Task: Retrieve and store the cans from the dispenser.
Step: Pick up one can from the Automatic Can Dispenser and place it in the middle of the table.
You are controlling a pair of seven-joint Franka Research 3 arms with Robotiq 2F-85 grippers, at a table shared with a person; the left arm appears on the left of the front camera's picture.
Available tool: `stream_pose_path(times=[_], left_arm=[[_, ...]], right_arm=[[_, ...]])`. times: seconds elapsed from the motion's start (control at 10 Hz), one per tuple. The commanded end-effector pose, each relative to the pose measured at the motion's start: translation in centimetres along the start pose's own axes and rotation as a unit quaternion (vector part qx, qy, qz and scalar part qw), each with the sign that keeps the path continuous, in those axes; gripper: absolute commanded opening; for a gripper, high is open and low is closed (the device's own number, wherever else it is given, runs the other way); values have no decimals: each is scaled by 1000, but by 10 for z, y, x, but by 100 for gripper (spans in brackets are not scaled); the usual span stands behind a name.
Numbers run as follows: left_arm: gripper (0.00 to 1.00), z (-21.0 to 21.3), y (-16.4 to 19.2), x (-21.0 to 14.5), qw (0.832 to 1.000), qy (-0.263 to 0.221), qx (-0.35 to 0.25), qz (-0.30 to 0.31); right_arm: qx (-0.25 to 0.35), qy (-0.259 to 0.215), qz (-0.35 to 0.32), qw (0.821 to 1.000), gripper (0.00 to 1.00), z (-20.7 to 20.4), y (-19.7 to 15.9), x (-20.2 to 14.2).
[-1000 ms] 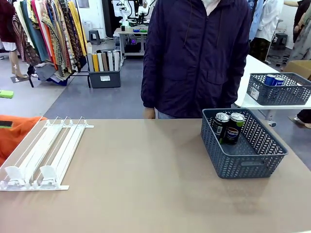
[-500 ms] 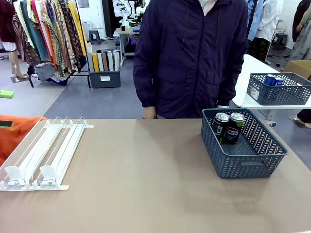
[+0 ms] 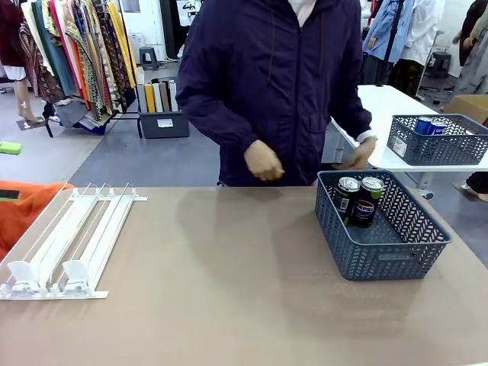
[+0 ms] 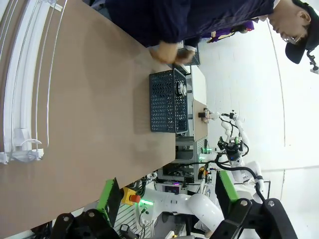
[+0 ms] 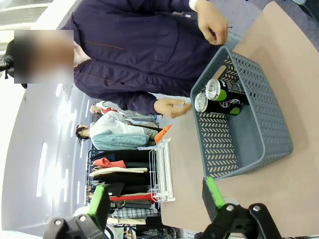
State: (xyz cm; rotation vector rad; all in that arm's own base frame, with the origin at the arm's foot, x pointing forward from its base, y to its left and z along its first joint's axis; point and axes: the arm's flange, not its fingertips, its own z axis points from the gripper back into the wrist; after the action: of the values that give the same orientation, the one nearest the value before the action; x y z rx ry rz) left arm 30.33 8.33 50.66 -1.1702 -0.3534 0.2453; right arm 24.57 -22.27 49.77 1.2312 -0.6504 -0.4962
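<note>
Dispenser [image 3: 69,240] is lying empty at the left of the surface [image 3: 229,290], lanes running near-to-far, stoppers at the near end. Two black cans [image 3: 357,200] are standing upright in the far corner of the grey basket [image 3: 381,255] at the right, so the left pincer [image 4: 167,199] is sitting nearer the dispenser, the right pincer [image 5: 154,199] nearer the basket. Both are hovering with jaws spread wide, gripping nothing. Person's hand [image 3: 263,160] is hanging over the far edge; clothes racks and another table are standing behind.
</note>
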Motion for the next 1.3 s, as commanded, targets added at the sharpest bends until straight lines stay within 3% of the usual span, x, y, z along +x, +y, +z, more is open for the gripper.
stream_pose_path(times=[0.0, 1.2], left_arm=[[100, 0, 0, 0, 1000, -2, -12, -5], [100, 0, 0, 0, 1000, -2, -12, -5]], right_arm=[[16, -7, 12, 1000, 100, -3, 1, 2], [16, -7, 12, 1000, 100, -3, 1, 2]])
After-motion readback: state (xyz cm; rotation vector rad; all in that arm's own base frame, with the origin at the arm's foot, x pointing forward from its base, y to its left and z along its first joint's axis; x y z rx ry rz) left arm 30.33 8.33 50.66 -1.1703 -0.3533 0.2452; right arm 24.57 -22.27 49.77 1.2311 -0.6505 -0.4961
